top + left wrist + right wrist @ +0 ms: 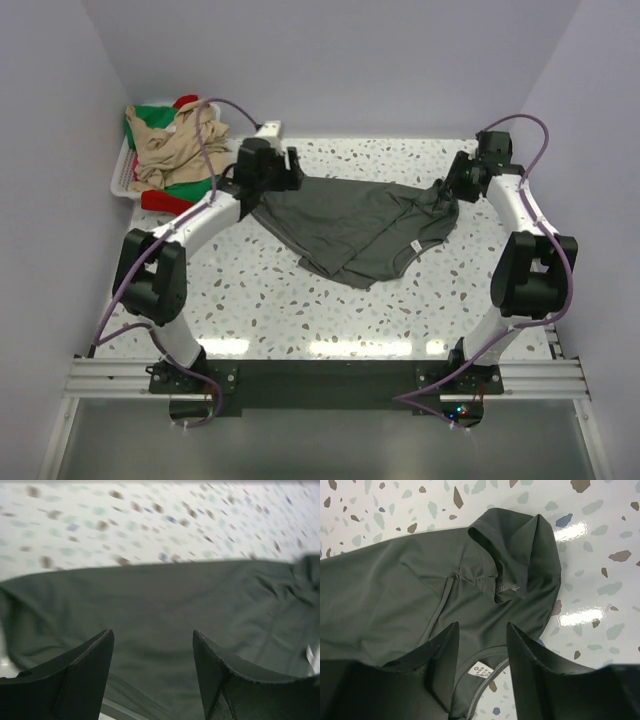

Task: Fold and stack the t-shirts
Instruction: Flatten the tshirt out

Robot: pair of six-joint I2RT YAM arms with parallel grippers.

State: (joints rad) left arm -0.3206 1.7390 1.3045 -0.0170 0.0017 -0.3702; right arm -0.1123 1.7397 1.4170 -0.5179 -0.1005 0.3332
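A large dark grey t-shirt (355,225) lies crumpled and partly doubled over in the middle of the table. My left gripper (290,172) hovers open over its far left edge. In the left wrist view the open gripper (152,640) has the grey cloth (165,600) below it and holds nothing. My right gripper (447,190) is at the shirt's right end. In the right wrist view it (482,627) is open and empty above the neckline, with the white neck label (481,670) between the fingers. Beige (175,140), green (150,115) and red (160,202) shirts lie piled at the far left.
A white plastic basket (120,180) at the far left corner holds the pile of other shirts. The speckled table (300,300) is bounded by walls on the left, back and right. The arm bases stand at the near edge.
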